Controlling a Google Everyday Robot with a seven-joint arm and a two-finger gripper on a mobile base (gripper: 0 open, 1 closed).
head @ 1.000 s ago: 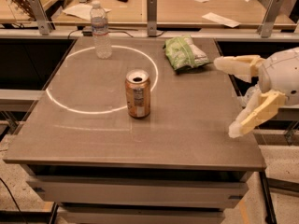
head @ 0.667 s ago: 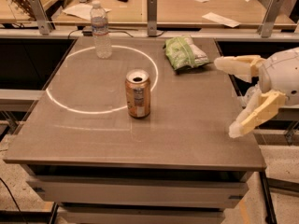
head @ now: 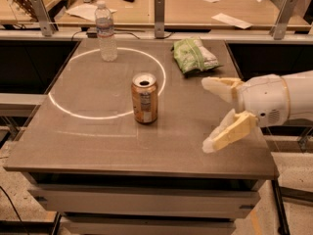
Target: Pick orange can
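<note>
The orange can (head: 145, 98) stands upright near the middle of the brown table (head: 98, 146), its opened silver top showing and a pale label panel facing me. My gripper (head: 209, 114) comes in from the right edge of the view, to the right of the can and well apart from it. Its two pale yellow fingers (head: 230, 131) are spread wide, open and empty, pointing left toward the can.
A clear plastic water bottle (head: 106, 32) stands at the table's back left. A green snack bag (head: 193, 55) lies at the back right. A white ring of light (head: 63, 109) marks the tabletop. A wooden desk with papers (head: 215, 6) lies behind.
My gripper has moved left over the table toward the can. The can, bottle and bag have not moved on the table.
</note>
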